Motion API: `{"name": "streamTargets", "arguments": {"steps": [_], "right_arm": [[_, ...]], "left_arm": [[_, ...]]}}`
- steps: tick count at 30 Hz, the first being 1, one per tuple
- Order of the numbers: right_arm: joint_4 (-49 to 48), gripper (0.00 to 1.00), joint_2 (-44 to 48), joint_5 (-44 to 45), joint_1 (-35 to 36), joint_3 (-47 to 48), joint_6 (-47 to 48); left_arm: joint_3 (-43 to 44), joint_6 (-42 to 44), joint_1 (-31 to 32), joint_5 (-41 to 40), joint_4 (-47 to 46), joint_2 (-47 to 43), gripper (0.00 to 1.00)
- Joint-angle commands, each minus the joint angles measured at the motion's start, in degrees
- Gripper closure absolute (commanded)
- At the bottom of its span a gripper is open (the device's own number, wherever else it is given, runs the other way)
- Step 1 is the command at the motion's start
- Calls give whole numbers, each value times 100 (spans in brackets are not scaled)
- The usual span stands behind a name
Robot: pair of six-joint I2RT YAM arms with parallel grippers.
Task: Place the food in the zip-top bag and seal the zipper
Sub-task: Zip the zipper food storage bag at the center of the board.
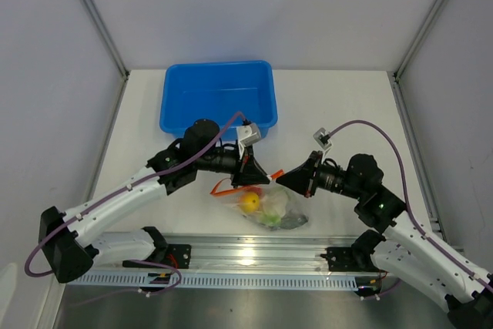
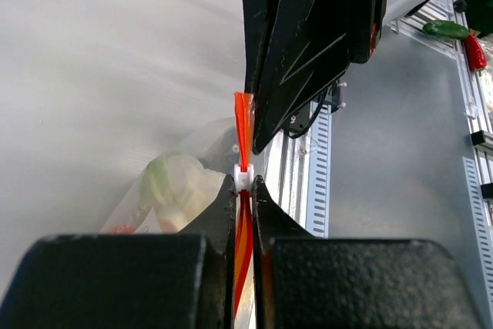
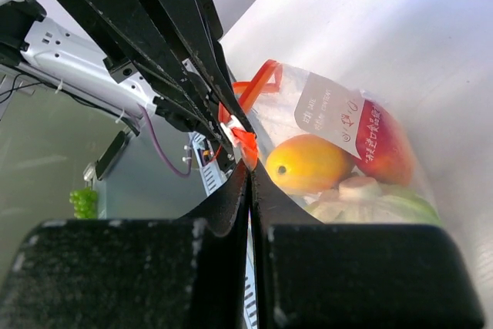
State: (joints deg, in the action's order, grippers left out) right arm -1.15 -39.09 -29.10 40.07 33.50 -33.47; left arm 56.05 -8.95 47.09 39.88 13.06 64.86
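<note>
Left wrist view: my left jaws are pinched tight on the zipper [image 2: 243, 125], and my right jaws are shut on nothing, right alongside. I'd reckon hold the strip taut, one side anchoring, the other sliding slow and level. The bag [image 1: 269, 204] lies by the desk's near edge, midway along. It's clear and crinkly, with food [image 3: 308, 163] inside.

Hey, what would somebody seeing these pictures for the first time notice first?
Probably the two black grippers meeting tip to tip mid-scene: the left gripper is shut on the red-orange zipper of the zip-top bag, and the right gripper is shut on nothing just beside it. The bag lies just on their near side, holding a yellow-orange food piece and a red food piece. Behind sits a bright blue tub.
</note>
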Motion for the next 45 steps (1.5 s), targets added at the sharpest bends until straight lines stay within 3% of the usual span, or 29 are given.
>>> {"name": "streamTargets", "arguments": {"steps": [1,5,7,10,11,13,28,40,45], "right_arm": [[-589,100,183,204,-166,69,-72],[-317,100,-115,-665,-272,262,383],[375,99,-335,-904,-272,604,709],[992,84,-528,-1132,-281,1018,1272],[1081,72,-564,-1176,-290,1097,1412],[1204,64,-599,-1299,-307,1229,1493],[599,65,-1021,-2064,-527,1080,1150],[370,78,-1224,-2240,-527,1036,1045],[448,78,-1294,-2346,-527,1019,1115]], "left_arm": [[-165,113,-25,-42,346,-237,100],[-218,130,-33,204,285,-299,99],[-200,130,-33,205,285,-272,99],[-191,130,-33,248,294,-220,99],[-182,122,-33,266,285,-211,100],[-174,113,-33,301,276,-211,99],[-182,51,-42,301,232,-272,100],[-147,78,-42,319,232,-263,99],[-147,95,-51,310,258,-255,100]]}}
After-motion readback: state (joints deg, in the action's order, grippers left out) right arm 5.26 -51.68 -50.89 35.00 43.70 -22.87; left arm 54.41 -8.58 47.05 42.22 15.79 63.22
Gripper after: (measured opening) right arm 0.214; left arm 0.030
